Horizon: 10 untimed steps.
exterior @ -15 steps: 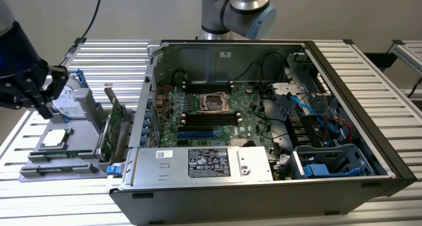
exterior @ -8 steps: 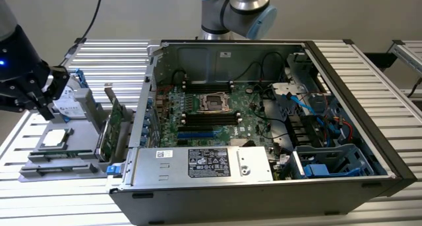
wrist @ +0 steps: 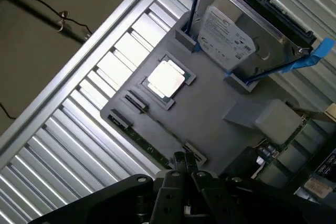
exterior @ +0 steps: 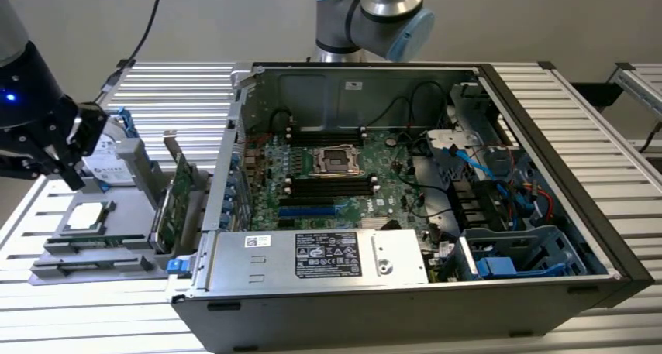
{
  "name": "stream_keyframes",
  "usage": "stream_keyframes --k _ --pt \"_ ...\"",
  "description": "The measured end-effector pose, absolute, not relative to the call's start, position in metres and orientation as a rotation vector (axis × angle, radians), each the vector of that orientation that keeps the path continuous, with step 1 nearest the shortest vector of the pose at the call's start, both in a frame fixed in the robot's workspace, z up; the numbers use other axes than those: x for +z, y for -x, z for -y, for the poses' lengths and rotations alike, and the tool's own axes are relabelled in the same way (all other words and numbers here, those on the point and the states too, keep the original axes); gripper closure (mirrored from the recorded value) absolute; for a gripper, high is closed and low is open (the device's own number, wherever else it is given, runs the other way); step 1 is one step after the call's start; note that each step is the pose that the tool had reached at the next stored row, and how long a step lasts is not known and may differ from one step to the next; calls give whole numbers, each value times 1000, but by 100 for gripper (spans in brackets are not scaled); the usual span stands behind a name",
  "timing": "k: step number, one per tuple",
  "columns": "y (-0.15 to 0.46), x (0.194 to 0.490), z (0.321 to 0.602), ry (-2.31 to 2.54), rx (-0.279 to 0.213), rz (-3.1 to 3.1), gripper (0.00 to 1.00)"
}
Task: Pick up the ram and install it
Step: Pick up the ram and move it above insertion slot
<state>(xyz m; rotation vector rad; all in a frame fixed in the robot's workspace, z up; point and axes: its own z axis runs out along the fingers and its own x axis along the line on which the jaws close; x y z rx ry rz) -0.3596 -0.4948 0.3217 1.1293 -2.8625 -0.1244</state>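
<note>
The ram (wrist: 144, 144) stands on edge in a slot of the grey parts tray (wrist: 210, 114), a thin green strip running between two end clips. In the exterior view the ram (exterior: 95, 243) lies near the tray's front. My black gripper (wrist: 184, 165) hovers above the tray with its fingers pressed together and nothing between them. Its tips point down near one end of the ram. From outside, the gripper (exterior: 73, 177) hangs over the tray's back corner, at the exterior view's left. The motherboard's dark memory slots (exterior: 331, 186) sit inside the open computer case (exterior: 538, 160).
The tray also holds a silver processor (wrist: 167, 80), a hard drive with blue rails (wrist: 236, 35) and an upright green expansion card (exterior: 178, 199). The case's metal wall (exterior: 232, 137) rises right beside the tray. Slatted aluminium tabletop (wrist: 79, 145) surrounds everything.
</note>
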Motion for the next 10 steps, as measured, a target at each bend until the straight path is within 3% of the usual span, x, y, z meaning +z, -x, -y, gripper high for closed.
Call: stream_keyframes --k 10 --pt "360 322 495 -1381 -115 2742 89"
